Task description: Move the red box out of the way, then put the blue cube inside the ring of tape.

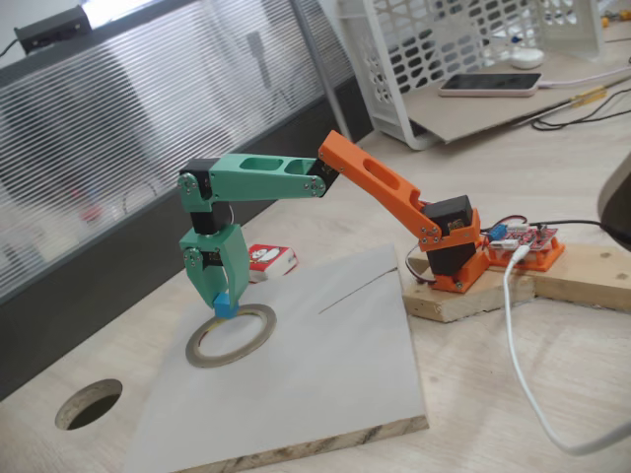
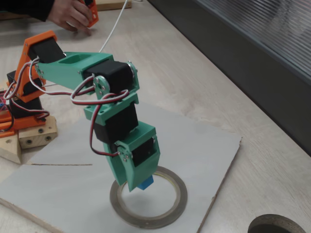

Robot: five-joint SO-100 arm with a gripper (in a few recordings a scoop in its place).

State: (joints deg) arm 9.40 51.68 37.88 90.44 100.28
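The blue cube (image 1: 225,306) (image 2: 145,183) hangs pinched in my green gripper (image 1: 224,302) (image 2: 141,183), which points straight down. It hovers over the ring of tape (image 1: 232,335) (image 2: 148,198), a thin grey-tan ring lying flat on the grey board (image 1: 325,365) (image 2: 204,141). In both fixed views the cube sits above the ring's hollow near its far edge, and whether it touches the board I cannot tell. The red box (image 1: 269,260) lies on the wooden table behind the board, beyond the gripper, apart from the ring.
A round dark hole (image 1: 89,403) (image 2: 277,225) opens in the table near the board's corner. My orange base (image 1: 455,258) (image 2: 19,104) stands on wooden blocks beside a red circuit board (image 1: 527,239) with a white cable (image 1: 523,355). A white basket (image 1: 454,49) stands at the back.
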